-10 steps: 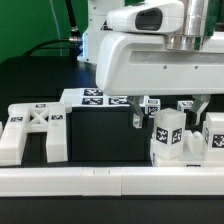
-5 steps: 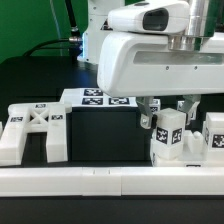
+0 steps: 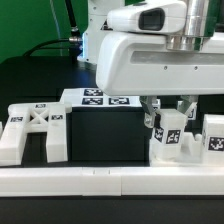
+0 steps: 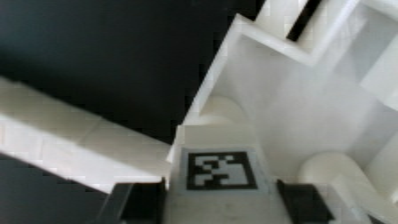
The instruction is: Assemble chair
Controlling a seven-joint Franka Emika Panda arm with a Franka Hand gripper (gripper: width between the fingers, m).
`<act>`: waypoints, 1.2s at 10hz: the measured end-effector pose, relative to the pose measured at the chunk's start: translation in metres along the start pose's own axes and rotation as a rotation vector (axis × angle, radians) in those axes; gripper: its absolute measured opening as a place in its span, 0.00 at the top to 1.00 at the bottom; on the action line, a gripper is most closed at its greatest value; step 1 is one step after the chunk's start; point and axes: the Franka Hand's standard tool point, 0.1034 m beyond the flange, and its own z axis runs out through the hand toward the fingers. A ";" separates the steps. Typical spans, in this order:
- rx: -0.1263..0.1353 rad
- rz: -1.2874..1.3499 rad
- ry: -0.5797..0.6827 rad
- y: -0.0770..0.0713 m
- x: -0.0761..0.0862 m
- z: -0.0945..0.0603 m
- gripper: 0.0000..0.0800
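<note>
pincer (image 3: 171,118): fingers either side of the tagged block (image 3: 170,140), squeezing it | X-frame piece (image 3: 32,128): well off to the exterior view's left

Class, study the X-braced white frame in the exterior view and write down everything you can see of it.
The X-braced frame is matte white and chunky, plastic by its look. Thick bars cross in an X between two side bars, the dark table showing through the gaps. Small black-and-white square tags sit on its upper face. It lies at the exterior view's left, just behind the long white rail; nothing grips it.
</note>
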 end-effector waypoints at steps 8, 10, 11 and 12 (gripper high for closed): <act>0.023 0.797 -0.014 -0.007 -0.001 0.000 0.64; 0.027 0.984 -0.027 -0.012 -0.001 0.001 0.64; 0.032 1.041 -0.031 -0.012 -0.001 0.001 0.64; 0.038 1.125 -0.035 -0.012 -0.001 0.001 0.64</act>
